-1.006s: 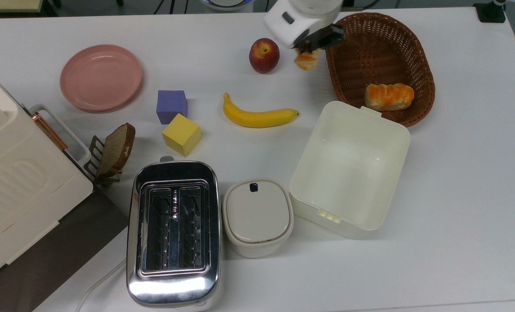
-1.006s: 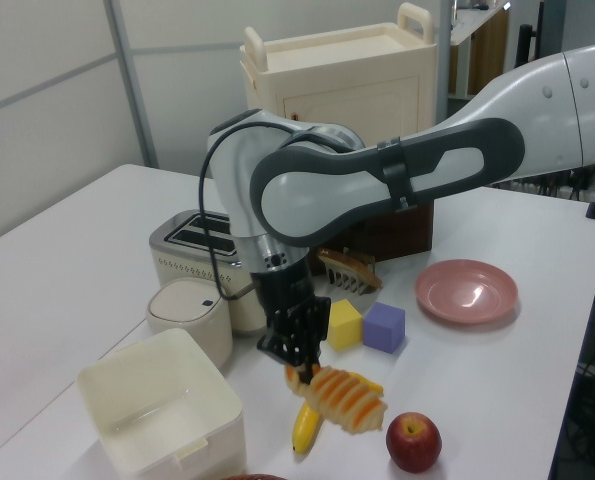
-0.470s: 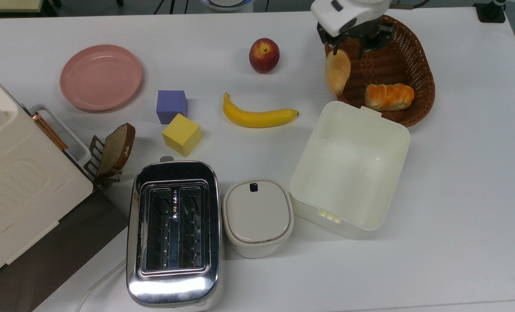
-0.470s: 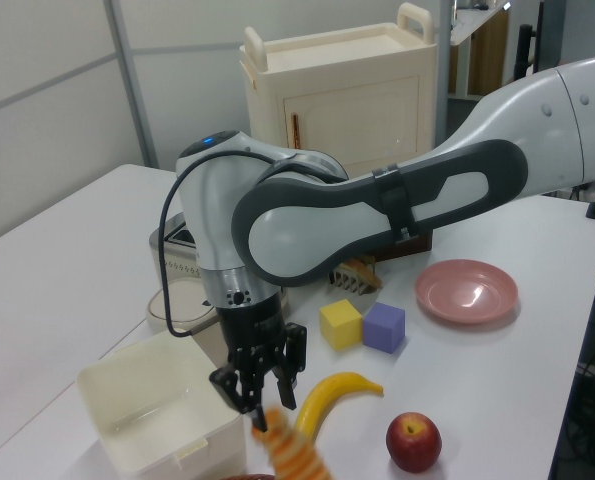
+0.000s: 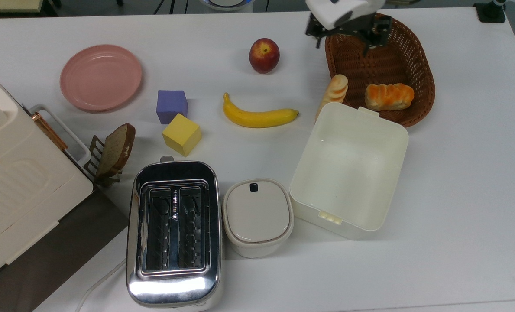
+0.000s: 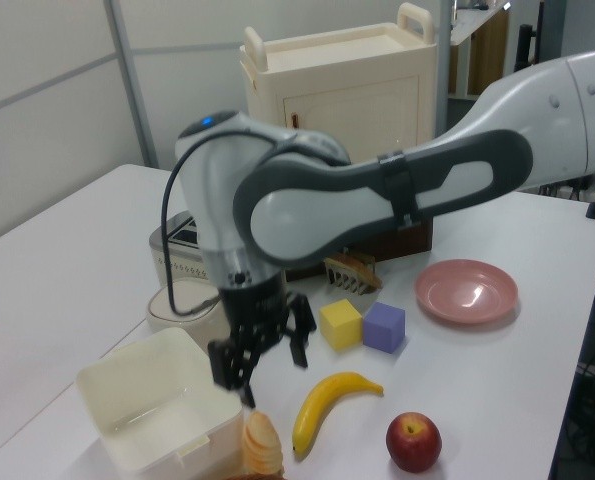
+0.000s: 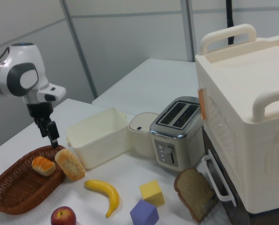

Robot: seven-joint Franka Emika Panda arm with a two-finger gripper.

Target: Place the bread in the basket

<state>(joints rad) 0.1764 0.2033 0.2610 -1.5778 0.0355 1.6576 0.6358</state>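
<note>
Top view: gripper (image 5: 343, 38) over basket (image 5: 417, 56) far rim, fingers open, empty. Bread (image 5: 334, 92) leans on basket's left rim beside box (image 5: 387, 125) (not inside).
Left view: bread (image 6: 261, 445) upright.
Right view: bread (image 7: 70, 164) propped on rim. Likely next: regrasp, lift inward.
White desk (image 5: 456, 195), office room.

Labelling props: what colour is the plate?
Pink plate, plain with no pattern; clearest in the top view.

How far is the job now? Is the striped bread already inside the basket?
Not fully. The gripper is open and holds nothing, so the bread has been released. It rests against the basket rim beside the plastic box, not clearly inside. The bun lies in the basket. Left: getting the bread properly in.
</note>
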